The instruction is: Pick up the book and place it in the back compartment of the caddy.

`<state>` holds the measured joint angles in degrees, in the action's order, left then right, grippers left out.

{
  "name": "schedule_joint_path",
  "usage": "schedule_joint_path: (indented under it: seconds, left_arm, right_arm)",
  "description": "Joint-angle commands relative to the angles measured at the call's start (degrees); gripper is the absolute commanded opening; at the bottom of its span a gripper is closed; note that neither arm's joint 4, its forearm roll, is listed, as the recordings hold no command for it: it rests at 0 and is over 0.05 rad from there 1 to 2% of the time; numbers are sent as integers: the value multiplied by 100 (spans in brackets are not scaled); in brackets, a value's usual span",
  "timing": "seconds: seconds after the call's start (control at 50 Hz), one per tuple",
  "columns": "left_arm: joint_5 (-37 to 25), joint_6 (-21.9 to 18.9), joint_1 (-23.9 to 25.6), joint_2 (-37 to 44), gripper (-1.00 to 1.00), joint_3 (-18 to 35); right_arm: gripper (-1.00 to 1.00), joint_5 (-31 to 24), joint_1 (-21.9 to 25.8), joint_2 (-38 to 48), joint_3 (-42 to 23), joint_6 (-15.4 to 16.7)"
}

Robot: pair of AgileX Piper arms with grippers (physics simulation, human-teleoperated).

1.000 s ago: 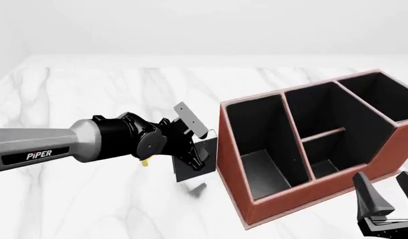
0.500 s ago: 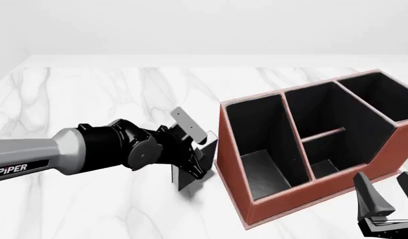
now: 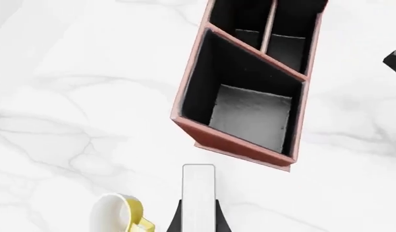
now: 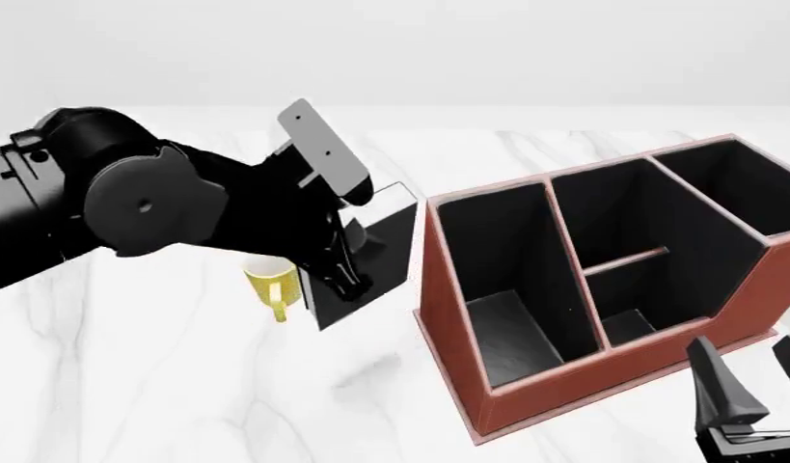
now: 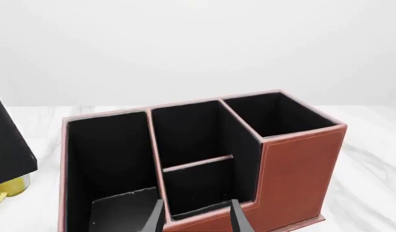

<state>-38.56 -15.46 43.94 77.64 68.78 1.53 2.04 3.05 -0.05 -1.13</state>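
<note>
My left gripper (image 4: 347, 272) is shut on the black book (image 4: 379, 253) and holds it upright in the air, just left of the caddy (image 4: 449, 318). In the left wrist view the book's white page edge (image 3: 198, 191) sticks out between the fingers, with the reddish-brown caddy (image 3: 240, 145) below and ahead. The small squarish cell with the low outer wall (image 4: 636, 320) lies in the caddy's middle row, on the near side. It also shows in the right wrist view (image 5: 201, 188). My right gripper (image 4: 751, 400) is open and empty by the caddy's near right corner.
A yellow mug (image 4: 268, 280) stands on the marble table (image 4: 176, 386) left of the book, and shows in the left wrist view (image 3: 117, 217). The caddy also has a long narrow cell (image 4: 498, 289) on its left and a tall cell (image 4: 736, 188) at the far right.
My left arm has lifted the book off the table and swung upward. The yellow mug, hidden behind the arm before, now shows. The right gripper has not moved.
</note>
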Motion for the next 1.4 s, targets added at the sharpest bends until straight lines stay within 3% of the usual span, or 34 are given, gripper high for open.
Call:
schedule_joint_path:
  seconds: [0.02,0.06,0.12,0.16,0.18,0.22,0.3,0.32,0.4,0.5,0.56,0.7,0.8,0.96,1.1,1.24,1.4]
  left_arm:
    - [-1478,-627,32,-248,-100,1823]
    - [-1769,-628,178,-109,-100,2684]
    - [-1777,-628,178,-103,-100,2698]
    - [-1980,-851,436,410,-100,3523]
    - [-1992,-852,436,421,-100,3546]
    - [-2124,-829,654,702,-100,4095]
    - [-2130,-829,654,707,-100,4105]
    - [-2191,-908,1077,1361,-100,5155]
    - [-2315,-926,1277,1711,-100,5768]
    - [-2654,-932,1464,2671,-100,7174]
    - [-2585,-830,1610,2940,-100,7460]
    - [-1414,-813,1740,3114,-100,6252]
    - [-951,-761,1882,3363,-100,5859]
    - [-500,-732,2060,3753,-100,5914]
    - [186,-767,2127,4029,-100,5642]
    - [406,-778,2039,4237,-100,5707]
    - [746,-677,2176,4060,-100,5084]
  right_arm:
    - [100,-78,3,-102,-1,25]
    - [100,-107,9,-139,-2,32]
    - [100,-109,9,-141,-2,32]
    - [100,-114,28,-151,-2,37]
    - [100,-116,28,-153,-2,37]
    - [100,-115,31,-155,-2,45]
    - [100,-114,31,-154,-2,45]
    - [100,-88,38,-126,-2,32]
    - [100,-66,42,-97,-2,20]
    - [100,-18,55,-32,0,2]
    - [100,-3,57,-10,0,-5]
    - [100,60,62,61,2,9]
    - [100,77,59,81,2,6]
    - [100,136,50,151,2,-3]
    - [100,182,54,206,3,-20]
    - [100,208,55,244,3,-15]
    - [100,317,48,378,4,-39]
